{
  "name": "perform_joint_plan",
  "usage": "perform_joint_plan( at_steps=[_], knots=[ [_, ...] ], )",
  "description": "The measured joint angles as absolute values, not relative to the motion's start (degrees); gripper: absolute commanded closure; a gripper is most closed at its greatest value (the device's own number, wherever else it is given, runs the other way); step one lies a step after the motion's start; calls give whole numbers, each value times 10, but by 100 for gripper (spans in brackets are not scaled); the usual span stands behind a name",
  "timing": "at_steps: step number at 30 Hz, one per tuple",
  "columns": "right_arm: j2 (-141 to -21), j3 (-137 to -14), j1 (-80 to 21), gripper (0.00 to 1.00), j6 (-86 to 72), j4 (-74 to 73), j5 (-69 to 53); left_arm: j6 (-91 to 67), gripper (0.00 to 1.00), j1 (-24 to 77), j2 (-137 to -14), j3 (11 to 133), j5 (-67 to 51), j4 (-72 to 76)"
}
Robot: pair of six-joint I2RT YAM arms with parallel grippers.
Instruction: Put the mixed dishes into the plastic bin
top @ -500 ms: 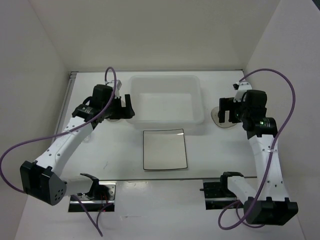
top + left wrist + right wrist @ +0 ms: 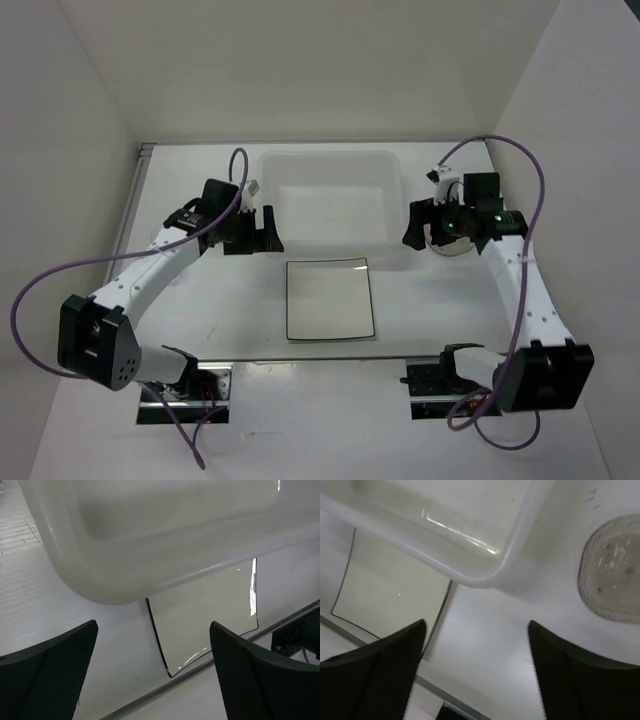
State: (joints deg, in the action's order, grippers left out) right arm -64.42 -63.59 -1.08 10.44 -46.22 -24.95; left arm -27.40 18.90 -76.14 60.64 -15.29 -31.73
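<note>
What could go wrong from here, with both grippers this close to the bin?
1. The open left gripper and right gripper flank the plastic bin's near corners; moving inward might shove it.
2. The square plate lies flat on the table, its far edge near the bin wall. A finger may fail to get under it and slide it instead.
3. The saucer sits right beside the right gripper and could be knocked.
</note>
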Motion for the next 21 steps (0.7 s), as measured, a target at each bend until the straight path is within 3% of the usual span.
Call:
perform_joint_plan(
  at_steps=[1,2,4,6,9,10,13,21],
  knots=[
    [-671,-631,-11,41,103,-461,-250,-275,4,189,-777,613,-153,-320],
    [-692,-626,-11,47,103,-461,-251,-275,11,189,-793,621,-154,-320],
    [-718,-619,-11,69,103,-466,-254,-276,24,189,-822,637,-160,-320],
    [-725,-618,-13,76,104,-468,-259,-277,47,189,-835,643,-168,-322],
    [-723,-618,-22,94,105,-468,-267,-278,67,188,-834,643,-179,-321],
    [-723,-618,-24,99,105,-468,-269,-276,80,187,-830,642,-183,-318],
    [-727,-618,-29,100,106,-467,-273,-278,98,186,-814,625,-193,-313],
    [-785,-618,-49,100,105,-465,-272,-276,100,185,-802,597,-212,-314]
  ],
)
